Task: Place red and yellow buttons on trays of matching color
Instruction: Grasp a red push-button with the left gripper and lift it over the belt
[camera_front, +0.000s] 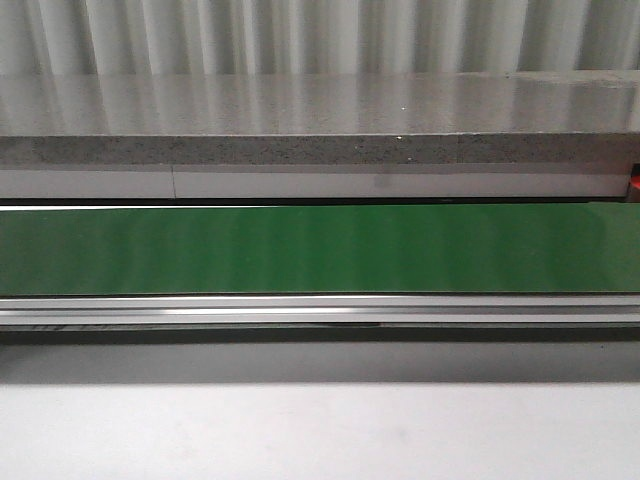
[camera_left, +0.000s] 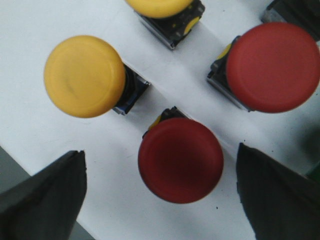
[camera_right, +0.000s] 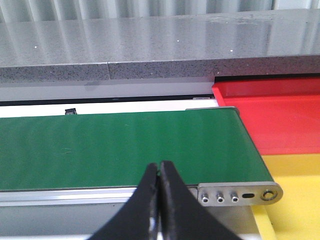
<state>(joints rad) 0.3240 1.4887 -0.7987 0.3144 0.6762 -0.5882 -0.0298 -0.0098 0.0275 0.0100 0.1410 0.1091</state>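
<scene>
In the front view neither arm nor any button was visible; only the green belt (camera_front: 320, 248) crossed the whole width, with a grey stone ledge (camera_front: 320, 120) behind it and the pale counter (camera_front: 320, 430) in front.

In the left wrist view a third yellow button (camera_left: 161, 7) was cut by the picture edge, and a dark object in the far corner was too cropped to name. The left claw (camera_left: 161, 192) was released, its two dark fingers (camera_left: 47, 197) spread wide. A red button (camera_left: 180, 160) stood on the white surface (camera_left: 30, 125) between them, touching neither finger. Another red button (camera_left: 272, 66) and a yellow button (camera_left: 84, 76) stood near it, with narrow gaps between.

The right claw (camera_right: 160, 192) was clenched with nothing inside, over the near rail of the belt. Beside the belt's end lay the red tray (camera_right: 280, 120), and the yellow tray (camera_right: 295, 185) touched it; both were partly cropped.
</scene>
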